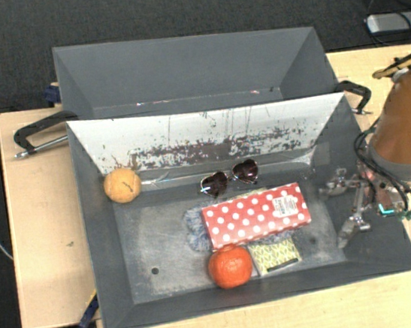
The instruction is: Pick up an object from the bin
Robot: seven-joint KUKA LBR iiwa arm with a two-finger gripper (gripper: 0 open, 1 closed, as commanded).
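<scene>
Gripper (342,207) hangs low at the right side of the grey bin (105,234), over bare floor by the right wall; claw spread wide, nothing between its fingers; nearest things are the red white-dotted box (256,215) to its left, apart from it, and a yellow patterned packet (275,254) at the box's front edge; red-orange ball (230,266) beside the packet; blue-grey cloth (194,231) under the box's left end; sunglasses (229,178) behind the box; yellow-orange ball (122,185) back left.

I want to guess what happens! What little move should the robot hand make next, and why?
Probably move inward toward the red dotted box. The gripper hangs by the bin's right wall with nothing between its open fingers, and that box lies nearest.
</scene>
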